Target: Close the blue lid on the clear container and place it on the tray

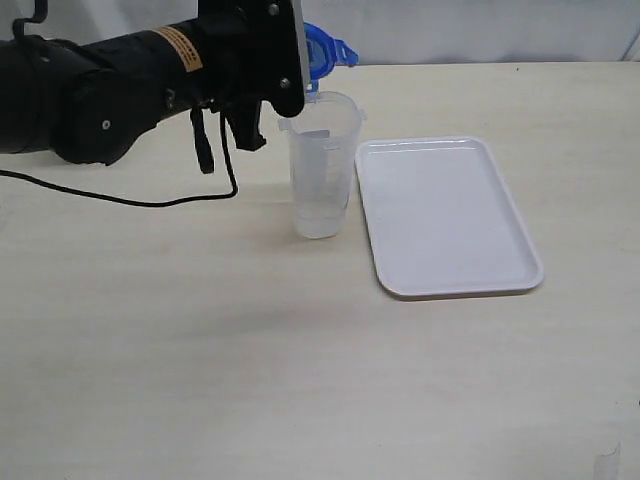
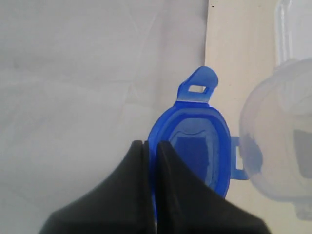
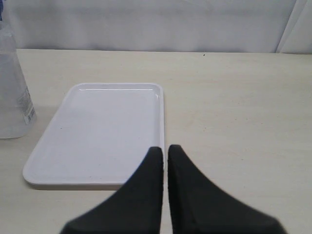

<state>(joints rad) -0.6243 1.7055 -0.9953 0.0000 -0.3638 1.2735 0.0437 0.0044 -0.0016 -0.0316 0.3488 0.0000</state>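
**A:** What is the surface like, and the room?

**B:** A pale beige table top (image 1: pixel 200 380) with a faint wood grain, matt and lightly scuffed. Behind its far edge hangs a plain whitish backdrop (image 1: pixel 480 30) (in the right wrist view it looks like cloth with soft folds). A thin black cable (image 1: pixel 120 198) trails across the table under the left arm.

**A:** Any writing?

**B:** A yellow-orange label (image 1: pixel 178 47) on the black left arm carries dark print, too small to read. The tall translucent plastic container (image 1: pixel 322 170) has faint measuring marks on its wall, also unreadable. A darker patch shows through the round bright-blue plastic lid (image 2: pixel 195 141); I cannot make out any text on it.

**A:** And the grippers?

**B:** The left gripper (image 2: pixel 150 144) is pinched on the lid's rim, fingers almost together, holding it on edge in the air, just above and behind the container's open mouth. The right gripper (image 3: pixel 165 151) is closed with nothing between its fingers, hanging over the table near one edge of the flat white rectangular plastic tray (image 1: pixel 450 215).

**A:** Where does the container stand?

**B:** Upright on the table, just beside the tray's left long edge, not on it.
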